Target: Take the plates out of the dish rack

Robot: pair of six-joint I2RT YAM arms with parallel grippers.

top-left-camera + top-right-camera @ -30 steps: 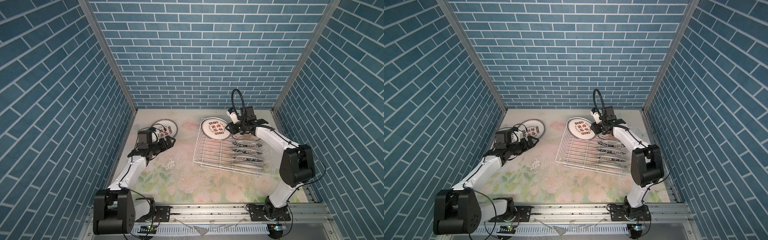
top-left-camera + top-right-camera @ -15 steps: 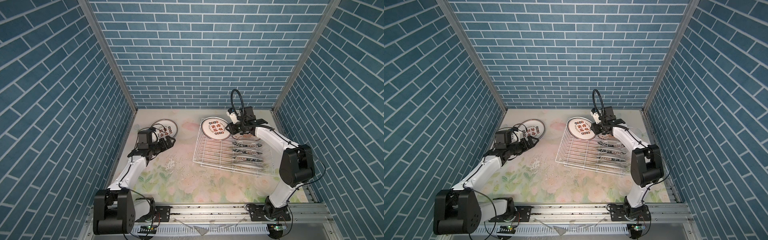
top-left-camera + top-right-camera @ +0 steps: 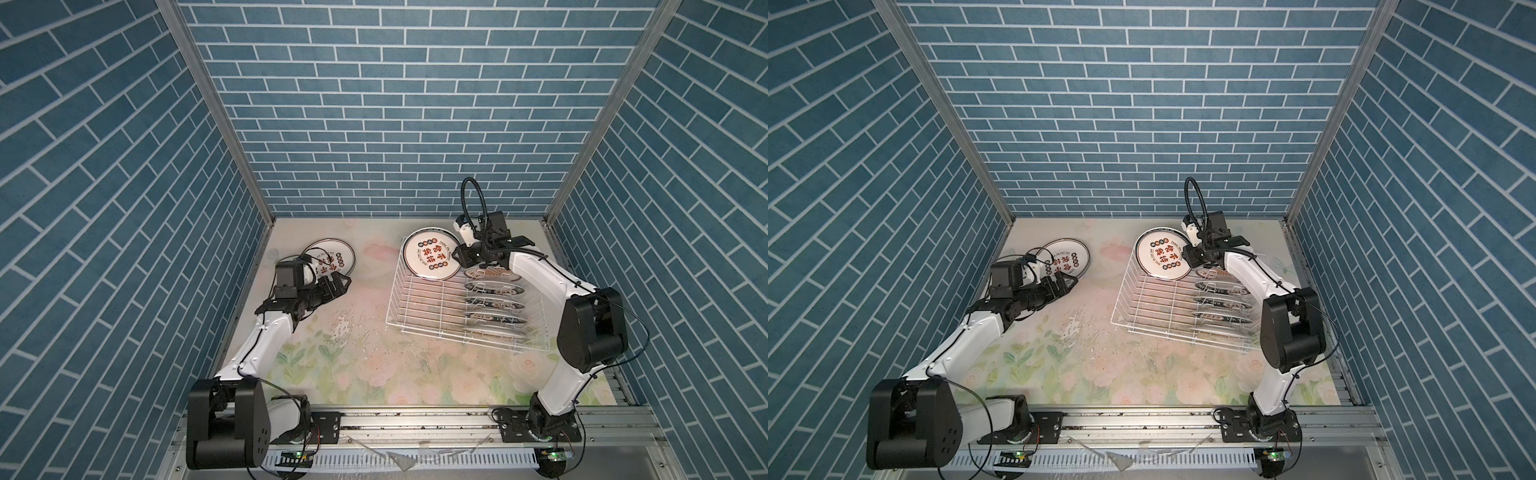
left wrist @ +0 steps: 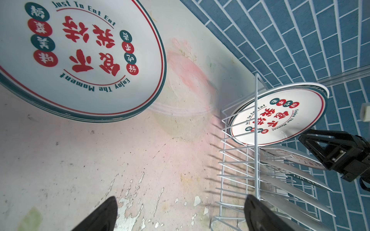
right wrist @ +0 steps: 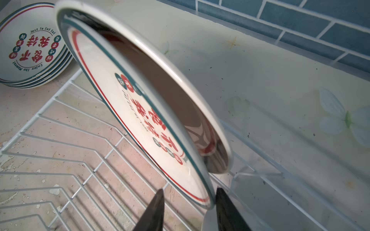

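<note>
The big plate (image 3: 432,257) with the red characters leaned in the far corner of the dish rack (image 3: 419,307), on the side nearer the middle of the bench (image 3: 374,365). We held it up against the pictures from a second before, and it had tilted a little. Its bottom edge was still down inside the rack. A second plate looked to be leaning right behind it, but we could not be sure.

The right end effector (image 5: 189,191) was at the big plate's rim. Its two fingers (image 5: 154,210) stood apart, one on each side of the rim. One finger was close against the back. The other had a gap between it and the plate's face, and we could see rack wires through that gap. So the plate was not pinched. The right arm had hardly moved.

We think this meant the plate was not coming out yet. The fingers had to close on the rim first and only then lift. A lift with loose fingers could let the plate slip and bump the rack.

A row of smaller plates (image 3: 494,303) stood on edge in the rack's slots, next to the right arm. They were waiting too.

Well apart from the rack, a stack of plates (image 3: 328,259) with the same red characters lay flat on the bench. The left end effector (image 3: 340,282) hung just beside the stack, fingers wide apart and holding nothing. It had stayed put as well. So some plates were out, and many were still in.
</note>
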